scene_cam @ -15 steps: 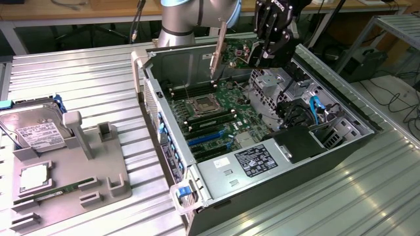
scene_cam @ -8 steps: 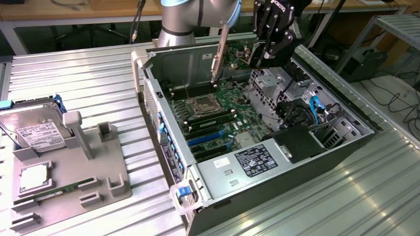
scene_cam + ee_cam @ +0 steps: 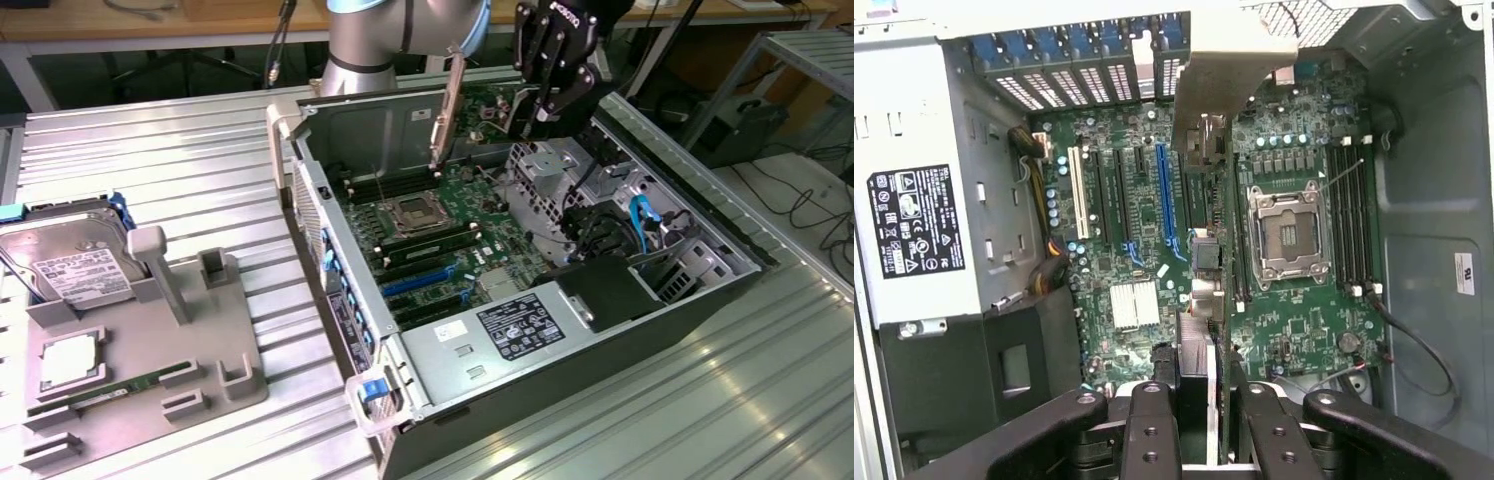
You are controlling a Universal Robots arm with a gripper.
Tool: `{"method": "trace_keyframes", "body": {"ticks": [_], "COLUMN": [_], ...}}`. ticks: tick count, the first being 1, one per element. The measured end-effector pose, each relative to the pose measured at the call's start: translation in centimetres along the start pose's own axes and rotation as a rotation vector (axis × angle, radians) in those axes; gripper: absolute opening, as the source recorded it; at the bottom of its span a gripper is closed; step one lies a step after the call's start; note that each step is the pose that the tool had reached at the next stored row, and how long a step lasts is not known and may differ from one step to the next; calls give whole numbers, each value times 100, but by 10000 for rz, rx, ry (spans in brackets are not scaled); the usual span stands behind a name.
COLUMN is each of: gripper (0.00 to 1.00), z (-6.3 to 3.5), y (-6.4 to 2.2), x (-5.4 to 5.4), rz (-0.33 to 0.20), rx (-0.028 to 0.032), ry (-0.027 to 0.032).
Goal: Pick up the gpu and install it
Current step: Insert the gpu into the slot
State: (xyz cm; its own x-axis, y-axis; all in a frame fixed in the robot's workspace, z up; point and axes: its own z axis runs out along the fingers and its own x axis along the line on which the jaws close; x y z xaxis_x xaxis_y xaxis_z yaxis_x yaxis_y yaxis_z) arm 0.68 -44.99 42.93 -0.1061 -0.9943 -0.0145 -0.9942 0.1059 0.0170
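Open case lies on its side on the ribbed metal tabletop, with the motherboard facing up.

Pincer hangs over the far end of the case in the exterior view. It is closed part-way on the gpu, which is held on edge. The pale end bracket stands upright and rises past the far case rim.

Wrist view: pincer has one finger on each side of the thin card. The gpu runs edge-on away from the fingers, with its bracket towards the case's slotted wall. The card sits over the motherboard, between the blue slot and the CPU socket. Its lower edge is clear of the board.

Power supply with a black label is at the near end of the case.

At the exterior view's left, well apart from the case, a grey holder carries a hard drive and a green memory stick.
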Motion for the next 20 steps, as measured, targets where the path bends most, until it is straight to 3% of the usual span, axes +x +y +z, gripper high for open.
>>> {"method": "trace_keyframes", "body": {"ticks": [3, 6, 13, 20], "gripper": [28, 28, 28, 28], "z": [10, 27, 43, 76], "y": [0, 0, 1, 33], "x": [0, 1, 1, 5], "rz": [-256, -333, -742, -790], "rx": [-3, 37, 34, 41], "ry": [4, 1, 8, 8]}}
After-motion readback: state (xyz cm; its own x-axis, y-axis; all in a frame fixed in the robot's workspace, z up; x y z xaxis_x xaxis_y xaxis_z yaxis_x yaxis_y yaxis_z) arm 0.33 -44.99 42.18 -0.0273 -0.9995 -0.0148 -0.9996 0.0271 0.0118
